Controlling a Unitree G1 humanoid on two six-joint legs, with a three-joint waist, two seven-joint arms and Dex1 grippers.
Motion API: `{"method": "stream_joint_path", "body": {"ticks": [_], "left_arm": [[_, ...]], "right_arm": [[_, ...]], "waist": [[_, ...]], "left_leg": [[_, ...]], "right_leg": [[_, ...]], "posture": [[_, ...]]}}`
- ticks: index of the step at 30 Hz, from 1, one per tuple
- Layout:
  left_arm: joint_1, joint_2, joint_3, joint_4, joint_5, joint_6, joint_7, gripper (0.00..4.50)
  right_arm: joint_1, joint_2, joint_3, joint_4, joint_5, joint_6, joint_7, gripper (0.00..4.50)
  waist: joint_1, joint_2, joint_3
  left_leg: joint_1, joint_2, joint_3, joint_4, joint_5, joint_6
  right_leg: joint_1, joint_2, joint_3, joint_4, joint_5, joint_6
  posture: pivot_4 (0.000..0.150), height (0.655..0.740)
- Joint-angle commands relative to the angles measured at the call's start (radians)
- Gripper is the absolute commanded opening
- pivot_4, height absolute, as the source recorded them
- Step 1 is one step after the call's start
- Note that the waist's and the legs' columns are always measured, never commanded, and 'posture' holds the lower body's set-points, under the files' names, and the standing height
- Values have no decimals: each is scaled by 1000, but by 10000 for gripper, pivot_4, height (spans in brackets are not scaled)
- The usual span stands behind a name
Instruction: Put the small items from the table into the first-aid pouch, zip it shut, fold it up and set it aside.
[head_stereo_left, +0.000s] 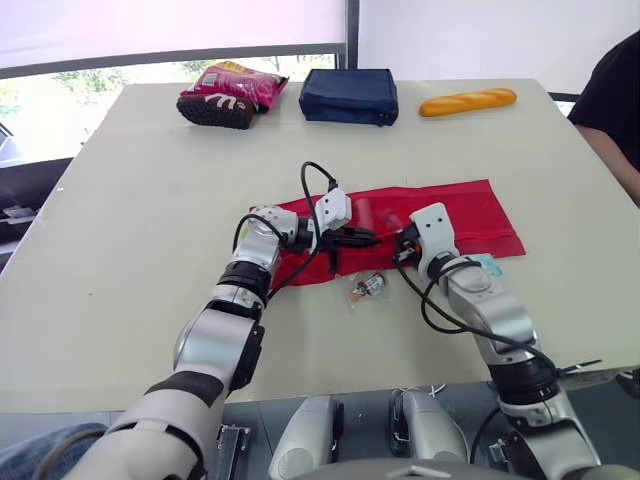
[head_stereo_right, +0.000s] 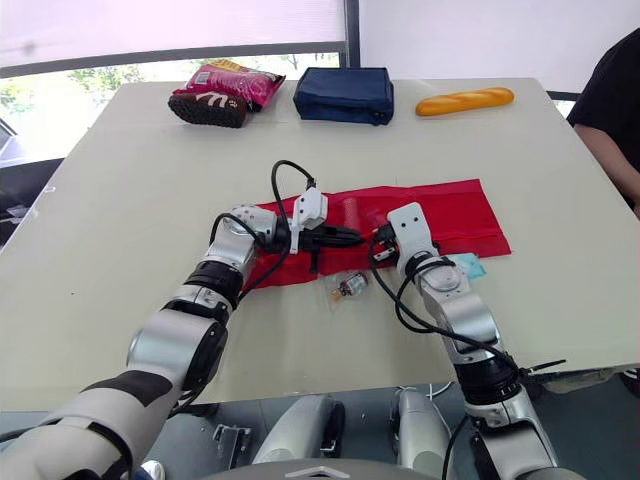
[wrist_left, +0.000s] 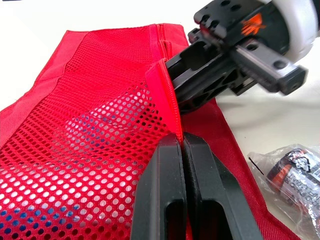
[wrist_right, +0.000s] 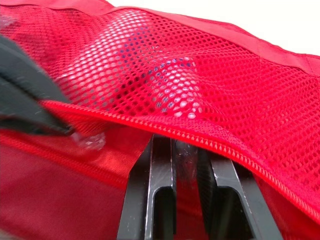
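Note:
The red first-aid pouch lies unfolded across the middle of the table, mesh pocket facing up. My left gripper is shut on the pocket's red zipper edge and lifts it slightly. My right gripper faces it, tips pushed under that raised edge into the opening; its fingers stand almost together with something thin and see-through between them. A small clear-wrapped item lies on the table just in front of the pouch. A light-blue packet sits beside my right wrist.
Along the far edge lie a navy pouch, a bread roll, a pink snack bag and a brown item. A person in black sits at the right side.

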Motion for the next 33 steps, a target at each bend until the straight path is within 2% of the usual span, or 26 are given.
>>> {"method": "stream_joint_path", "body": {"ticks": [1, 9, 10, 11, 13, 15, 16, 27, 30, 31, 32, 33], "left_arm": [[1, -7, 3, -35, -13, -3, -8, 0], [7, -6, 3, -43, -14, -2, -3, 0], [8, -5, 3, -44, -14, -1, -2, 0], [9, -4, 3, -46, -15, -1, -1, 0], [12, -1, 4, -49, -15, 0, 0, 0], [13, 1, 5, -48, -16, 0, 1, 0], [12, 2, 6, -46, -16, 0, 3, 0], [-5, -5, 8, -18, -15, -4, 20, 0], [-8, -6, 8, -13, -15, -6, 20, 0], [-9, -6, 8, -9, -14, -8, 20, 0], [-11, -6, 8, -5, -13, -9, 20, 0], [-13, -6, 8, -2, -13, -10, 20, 0]], "right_arm": [[-52, 38, 17, 42, -19, -70, 1, 478], [-102, 105, 28, 167, -32, -176, 34, 478], [-104, 108, 21, 170, -33, -174, 31, 8258], [-102, 108, 14, 169, -36, -177, 26, 10288], [-88, 104, 3, 148, -37, -172, 23, 17484], [-61, 95, -6, 98, -30, -145, 31, 29155], [-45, 87, -10, 63, -24, -119, 41, 32541], [100, -53, -5, -236, 47, 76, 169, 32541], [125, -82, -16, -275, 49, 85, 174, 24016], [131, -93, -19, -284, 49, 88, 177, 22424], [135, -102, -22, -290, 48, 90, 176, 15073], [137, -109, -26, -292, 45, 90, 174, 11114]], "waist": [[-1, 0, 0], [-13, 0, 0], [-16, 0, 0], [-18, 0, 0], [-20, 0, 0], [-21, 0, 0], [-20, 0, 0], [-20, 0, 0], [-20, 0, 0], [-19, 0, 0], [-20, 0, 0], [-20, 0, 0]], "left_leg": [[0, 0, 0, 0, 0, 0], [0, 0, 0, 0, 0, 0], [0, 0, 0, 0, 0, 0], [0, 0, 0, 0, 0, 0], [0, 0, 0, 0, 0, 0], [0, 0, 0, 0, 0, 0], [-1, 0, 0, -1, 0, 0], [-1, 0, 0, -1, 0, 0], [-1, 0, 1, 0, 0, 0], [-1, 0, 1, 0, 0, 0], [-1, 0, 0, 0, 0, 0], [-1, 0, 1, 0, 0, 0]], "right_leg": [[0, 0, 0, 0, 0, 0], [-1, 0, 1, 1, 0, 0], [-1, 0, 1, 1, 0, 0], [-1, 0, 1, 1, 0, 0], [-1, 0, 1, 1, 0, 0], [-2, 0, 1, 1, 0, 0], [-2, 0, 2, 1, 0, 0], [-2, 0, 2, 1, 0, 0], [-2, 0, 1, 1, 0, 0], [-2, 0, 1, 1, 0, 0], [-2, 0, 1, 1, 0, 0], [-2, 0, 1, 1, 0, 0]], "posture": [[1500, 7397], [1500, 7397], [1500, 7397], [1500, 7397], [1500, 7397], [1500, 7397], [1500, 7397], [1500, 7397], [1500, 7397], [1500, 7397], [1500, 7397], [1500, 7397]]}}
